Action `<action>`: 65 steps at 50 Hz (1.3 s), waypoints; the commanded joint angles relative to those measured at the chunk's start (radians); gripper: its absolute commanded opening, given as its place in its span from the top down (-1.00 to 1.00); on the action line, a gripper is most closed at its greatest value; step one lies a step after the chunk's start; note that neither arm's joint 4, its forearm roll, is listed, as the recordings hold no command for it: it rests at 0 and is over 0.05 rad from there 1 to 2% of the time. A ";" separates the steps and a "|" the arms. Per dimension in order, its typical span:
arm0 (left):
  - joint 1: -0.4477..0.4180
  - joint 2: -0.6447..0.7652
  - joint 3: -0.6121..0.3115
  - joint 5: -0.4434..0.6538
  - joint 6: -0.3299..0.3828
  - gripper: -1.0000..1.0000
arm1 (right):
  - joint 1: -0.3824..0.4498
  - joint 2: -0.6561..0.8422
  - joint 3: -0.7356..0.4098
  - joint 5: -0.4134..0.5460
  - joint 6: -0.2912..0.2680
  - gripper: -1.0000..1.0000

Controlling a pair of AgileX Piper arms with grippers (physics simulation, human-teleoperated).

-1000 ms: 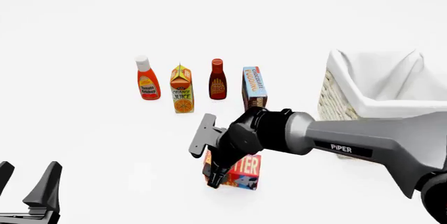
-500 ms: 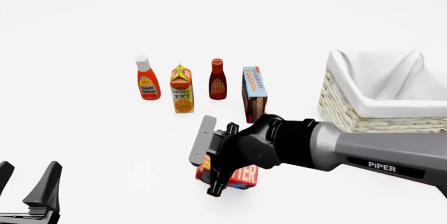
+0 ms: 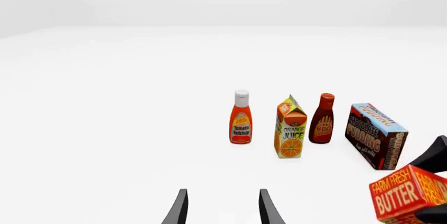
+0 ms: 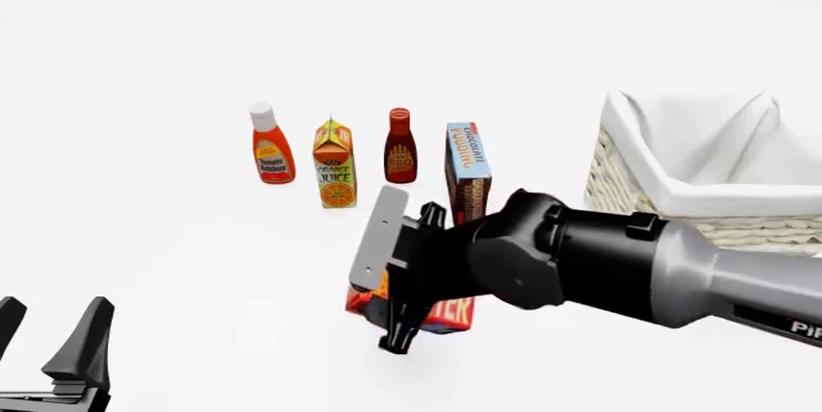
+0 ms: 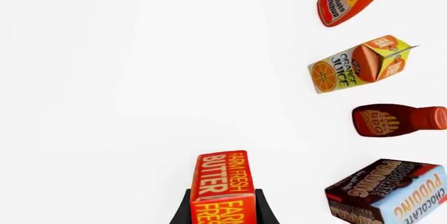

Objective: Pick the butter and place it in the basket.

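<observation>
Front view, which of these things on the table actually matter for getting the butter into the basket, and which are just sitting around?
Part of the job:
red-orange butter box
right gripper, shut on it
cream wicker basket

Just lying about:
red ketchup bottle
orange juice carton
dark BBQ sauce bottle
blue-brown pudding box
left gripper, idle and open

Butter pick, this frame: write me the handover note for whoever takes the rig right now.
Right gripper: shut on the butter, box clamped between both fingers, apparently lifted off the table.
Left gripper: open, empty, parked at the near left.
Basket: far right, nothing visible inside.
Ketchup, orange juice, BBQ sauce and pudding box stand upright in a row behind the butter.
Done: grasp. Left: carry the butter right to the basket, passing the pudding box, and release.
</observation>
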 commanded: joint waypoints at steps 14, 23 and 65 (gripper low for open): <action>0.000 0.000 0.000 0.000 0.000 -1.00 | 0.080 -0.189 0.053 0.013 0.074 1.00; 0.000 0.000 0.000 0.000 0.000 -1.00 | 0.089 -0.223 0.033 0.028 0.086 1.00; 0.000 0.000 0.000 0.000 0.000 -1.00 | 0.105 -0.350 -0.099 0.068 0.204 1.00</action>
